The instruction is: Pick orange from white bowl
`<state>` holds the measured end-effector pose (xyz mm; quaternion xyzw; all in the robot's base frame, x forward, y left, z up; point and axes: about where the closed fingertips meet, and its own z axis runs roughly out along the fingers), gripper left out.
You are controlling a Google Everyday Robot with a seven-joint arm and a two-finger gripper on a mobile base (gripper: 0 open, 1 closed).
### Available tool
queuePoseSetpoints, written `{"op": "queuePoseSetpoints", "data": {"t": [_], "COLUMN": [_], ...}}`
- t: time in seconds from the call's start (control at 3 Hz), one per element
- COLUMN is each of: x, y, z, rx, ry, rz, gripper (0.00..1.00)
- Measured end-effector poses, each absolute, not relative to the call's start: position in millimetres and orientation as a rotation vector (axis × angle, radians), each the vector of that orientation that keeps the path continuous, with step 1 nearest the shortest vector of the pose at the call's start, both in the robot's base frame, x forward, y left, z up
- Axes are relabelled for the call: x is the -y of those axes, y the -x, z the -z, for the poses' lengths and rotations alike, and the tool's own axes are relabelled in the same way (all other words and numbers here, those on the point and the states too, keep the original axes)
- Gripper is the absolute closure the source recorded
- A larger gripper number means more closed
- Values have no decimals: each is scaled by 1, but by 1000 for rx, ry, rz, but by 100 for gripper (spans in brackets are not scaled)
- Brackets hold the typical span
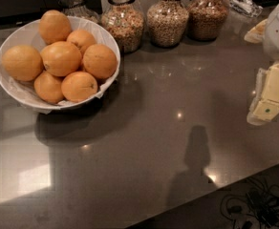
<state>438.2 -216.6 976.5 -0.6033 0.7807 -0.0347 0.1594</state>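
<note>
A wide white bowl (15,87) with crinkled white paper lining sits at the left of the grey counter. It holds several oranges (60,57) piled together. My gripper (269,95) shows at the right edge of the camera view, pale yellow and white, well to the right of the bowl and above the counter. It holds nothing that I can see.
Several glass jars of cereal and grains (167,20) stand in a row along the back of the counter (168,128). The counter's front edge runs diagonally at lower right, with cables on the floor (254,206) beyond it. A shadow falls on the counter.
</note>
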Motion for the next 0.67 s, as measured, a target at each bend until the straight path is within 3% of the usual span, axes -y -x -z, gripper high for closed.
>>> {"op": "queuePoseSetpoints", "data": {"t": [0.67], "x": [194], "y": [-445], "z": [-975], "rx": [-2162], "ry": [1751], "rz": [44], "gripper": [0]}}
